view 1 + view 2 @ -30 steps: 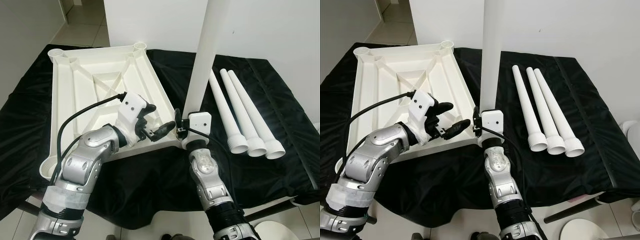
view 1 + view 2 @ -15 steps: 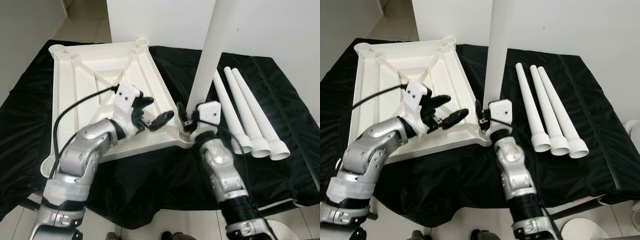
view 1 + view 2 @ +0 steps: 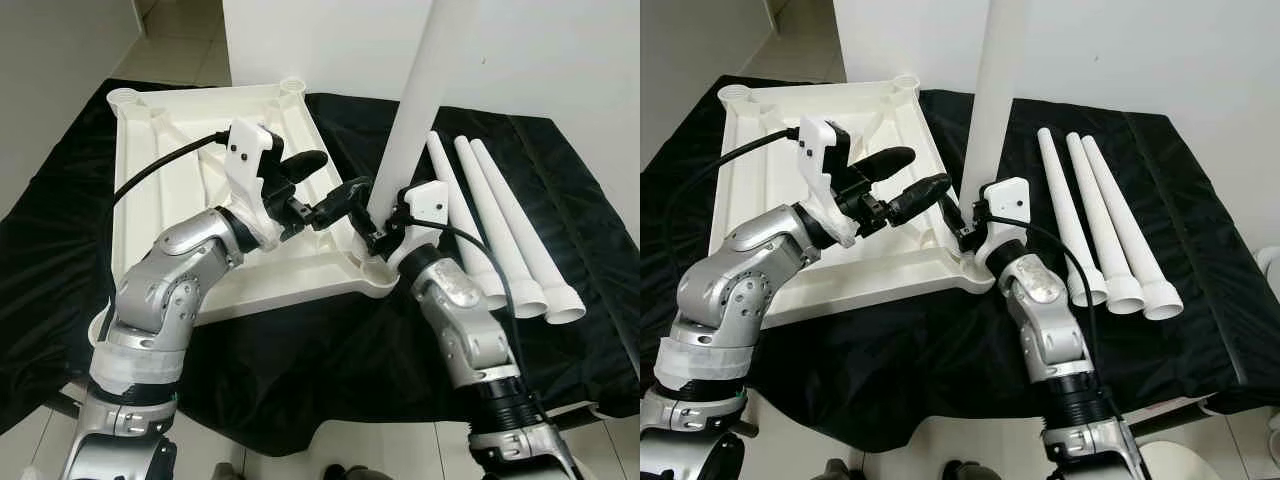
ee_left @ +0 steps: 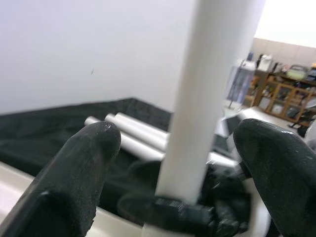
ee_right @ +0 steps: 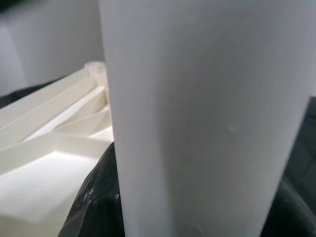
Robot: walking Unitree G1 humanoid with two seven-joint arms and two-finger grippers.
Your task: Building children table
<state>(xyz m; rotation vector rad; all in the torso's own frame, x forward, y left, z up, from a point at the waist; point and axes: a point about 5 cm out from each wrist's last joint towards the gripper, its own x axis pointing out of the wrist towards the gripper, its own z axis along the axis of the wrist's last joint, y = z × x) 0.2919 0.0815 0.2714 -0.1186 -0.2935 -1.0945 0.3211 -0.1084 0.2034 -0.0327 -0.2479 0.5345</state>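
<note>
Our right gripper (image 3: pixel 379 232) pinched the smooth white tubular leg (image 3: pixel 415 105) upright at the ribbed plastic tabletop's (image 3: pixel 160 190) near corner on black cloth (image 3: pixel 300 370), while our left gripper (image 3: pixel 325 190) gaped beside it.

Four table legs (image 3: pixel 480 215); one tabletop (image 3: pixel 180 180); two grippers (image 3: pixel 335 190).

left tool (image 3: pixel 322 186) — raised off tabletop, now beside upright leg (image 3: pixel 415 110) (fingers spread) | right tool (image 3: pixel 378 236) — leaned leftward
</note>
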